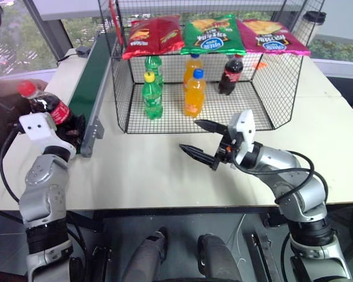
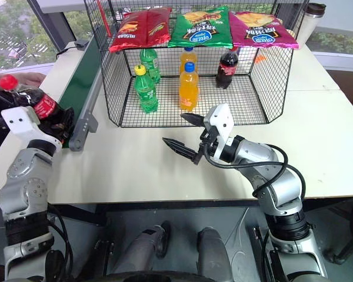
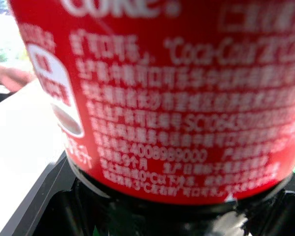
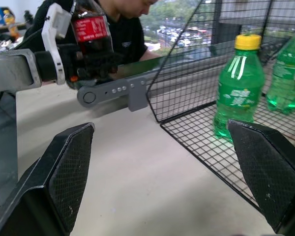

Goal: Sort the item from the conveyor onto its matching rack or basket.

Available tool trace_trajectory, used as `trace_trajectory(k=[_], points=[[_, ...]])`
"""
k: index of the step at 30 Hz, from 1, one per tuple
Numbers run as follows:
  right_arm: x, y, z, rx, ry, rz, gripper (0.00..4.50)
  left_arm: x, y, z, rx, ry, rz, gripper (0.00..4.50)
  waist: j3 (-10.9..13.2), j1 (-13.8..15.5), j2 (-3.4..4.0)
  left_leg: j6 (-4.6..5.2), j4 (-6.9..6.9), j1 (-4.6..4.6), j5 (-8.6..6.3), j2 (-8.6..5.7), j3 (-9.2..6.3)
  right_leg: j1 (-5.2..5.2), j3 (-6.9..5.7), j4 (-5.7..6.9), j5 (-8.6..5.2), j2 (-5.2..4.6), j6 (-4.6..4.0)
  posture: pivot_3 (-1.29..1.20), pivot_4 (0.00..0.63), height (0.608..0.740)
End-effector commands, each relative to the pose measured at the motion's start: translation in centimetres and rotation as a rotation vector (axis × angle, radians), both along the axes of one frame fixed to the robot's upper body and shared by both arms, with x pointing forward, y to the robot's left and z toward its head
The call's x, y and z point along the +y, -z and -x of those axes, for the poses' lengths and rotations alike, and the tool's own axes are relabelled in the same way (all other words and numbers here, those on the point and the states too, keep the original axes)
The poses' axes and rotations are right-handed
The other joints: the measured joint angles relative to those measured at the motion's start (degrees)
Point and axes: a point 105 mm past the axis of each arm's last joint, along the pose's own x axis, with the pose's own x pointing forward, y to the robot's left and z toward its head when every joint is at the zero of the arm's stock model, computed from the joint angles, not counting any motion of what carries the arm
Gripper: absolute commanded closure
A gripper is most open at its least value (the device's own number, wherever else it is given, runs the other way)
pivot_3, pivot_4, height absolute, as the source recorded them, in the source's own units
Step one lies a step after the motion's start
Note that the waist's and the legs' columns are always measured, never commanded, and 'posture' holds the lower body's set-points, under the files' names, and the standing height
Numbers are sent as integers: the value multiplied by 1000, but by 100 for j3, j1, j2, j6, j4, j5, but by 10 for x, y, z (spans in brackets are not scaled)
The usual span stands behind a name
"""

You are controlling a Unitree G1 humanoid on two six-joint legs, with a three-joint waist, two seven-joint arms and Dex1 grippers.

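The right gripper [image 1: 203,140] was held spread wide and empty over the table [image 1: 159,170], near the cage's front. At the left, the left gripper [image 1: 67,130] was clamped on the cola bottle [image 1: 47,104], tilted at the conveyor's [image 1: 89,76] near end. Farther off, the black wire cage [image 1: 265,94] held green, orange and cola bottles.

The conveyor [image 1: 93,79] runs along the table's [image 1: 147,170] left side, just beside the wire cage [image 1: 120,97]. In the cage stand 5 bottles [image 1: 194,93] — 2 left, 2 middle, 1 right. 3 chip bags [image 1: 210,34] lie on its top shelf — side by side.
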Motion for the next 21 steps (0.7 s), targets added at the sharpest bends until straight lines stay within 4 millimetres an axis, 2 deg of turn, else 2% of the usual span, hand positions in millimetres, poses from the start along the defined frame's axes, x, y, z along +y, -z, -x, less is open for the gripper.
trace_trajectory(k=[1,7,10,15,17,21], points=[[-2,-13,3,-52,-1,-11,0,-15,-39,0,-97,143,-73,1488,1,-7,-2,0,0,0,0,0,0,0,0,0,1,1,-3,0,150,738],[-6,-25,0,-53,15,-61,0,-65,-43,-5,-78,438,-179,1488,1,7,-2,0,-1,0,0,-1,2,1,1,-2,4,1,-8,0,150,738],[-7,-38,-1,-58,22,-119,0,-105,-34,-6,-72,615,-281,1488,3,13,-4,0,-1,-1,0,-1,2,1,2,-2,5,-1,-9,0,150,738],[-5,-47,0,-63,14,-128,0,-165,-16,1,-71,908,-403,1488,3,2,-3,2,-5,-2,-2,0,3,-1,2,-9,5,-1,-11,0,150,738],[-5,-48,0,-59,10,-122,0,-177,-14,1,-84,960,-423,1488,3,-6,-3,2,-9,-4,-2,0,4,-3,2,-12,5,-2,-11,0,150,738],[-3,-49,1,-59,2,-105,0,-214,-6,5,-119,1122,-476,1488,3,-4,-3,5,-9,-5,-3,0,6,-6,3,-12,6,-2,-11,0,150,738]])
